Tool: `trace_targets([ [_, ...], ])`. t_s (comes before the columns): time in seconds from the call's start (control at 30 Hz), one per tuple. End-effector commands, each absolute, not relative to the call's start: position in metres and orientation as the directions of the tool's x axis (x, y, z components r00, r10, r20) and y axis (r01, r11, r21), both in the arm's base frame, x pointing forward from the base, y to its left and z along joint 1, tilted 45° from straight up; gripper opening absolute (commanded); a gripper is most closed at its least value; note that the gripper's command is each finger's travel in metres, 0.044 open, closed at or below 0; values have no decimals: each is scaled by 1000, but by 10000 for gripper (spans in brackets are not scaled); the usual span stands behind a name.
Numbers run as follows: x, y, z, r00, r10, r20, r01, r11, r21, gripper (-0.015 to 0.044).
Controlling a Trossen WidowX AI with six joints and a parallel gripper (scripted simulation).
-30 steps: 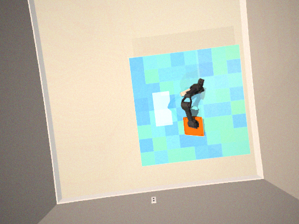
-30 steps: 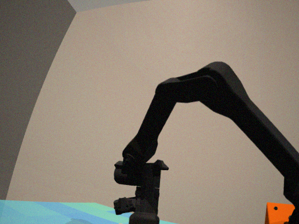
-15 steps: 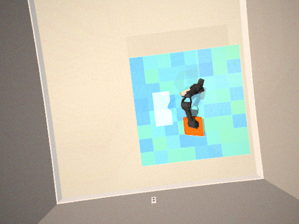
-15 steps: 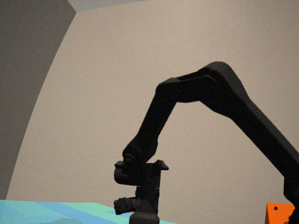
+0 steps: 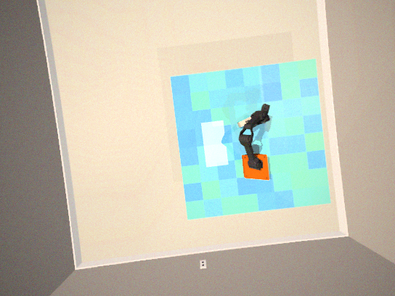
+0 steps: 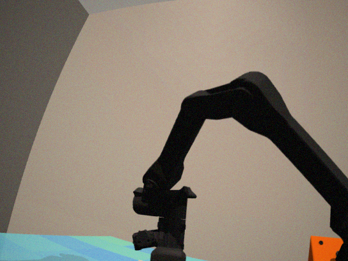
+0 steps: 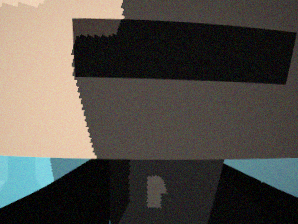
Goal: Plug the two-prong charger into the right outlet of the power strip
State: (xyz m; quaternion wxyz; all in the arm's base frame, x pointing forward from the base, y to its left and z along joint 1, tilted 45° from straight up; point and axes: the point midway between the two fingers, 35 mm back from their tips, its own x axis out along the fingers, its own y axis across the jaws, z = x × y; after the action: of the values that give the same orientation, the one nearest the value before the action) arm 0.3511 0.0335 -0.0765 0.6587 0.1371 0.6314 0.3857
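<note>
In the wrist view my gripper (image 7: 153, 160) is shut on the dark charger (image 7: 175, 192), with one black finger on each side of it. The prongs are hidden. The cream power strip (image 7: 40, 110) (image 5: 242, 123) fills the upper part of the wrist view, much of it in shadow, with a long black band across it. The charger's far end meets the strip's lower edge in that view; I cannot tell if they touch. No outlet holes can be made out. In the top view the strip pokes out beside the arm, which hides the fingers and charger.
The black arm (image 5: 246, 139) (image 6: 256, 105) rises from an orange base plate (image 5: 256, 175) (image 6: 315, 251) and arches over to the gripper. A white patch (image 5: 214, 145) lies left of the arm on the blue-green checked surface (image 5: 301, 181) (image 6: 64, 244). A wall socket (image 5: 202, 264) is far off.
</note>
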Motion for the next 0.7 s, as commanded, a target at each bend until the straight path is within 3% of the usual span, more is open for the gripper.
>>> trace_targets([
  [0.0, 359, 35, -74, -72, 685, -725, -359, 661, 660, 0],
  [0.67, 359, 34, -72, -72, 685, -725, -359, 661, 659, 0],
])
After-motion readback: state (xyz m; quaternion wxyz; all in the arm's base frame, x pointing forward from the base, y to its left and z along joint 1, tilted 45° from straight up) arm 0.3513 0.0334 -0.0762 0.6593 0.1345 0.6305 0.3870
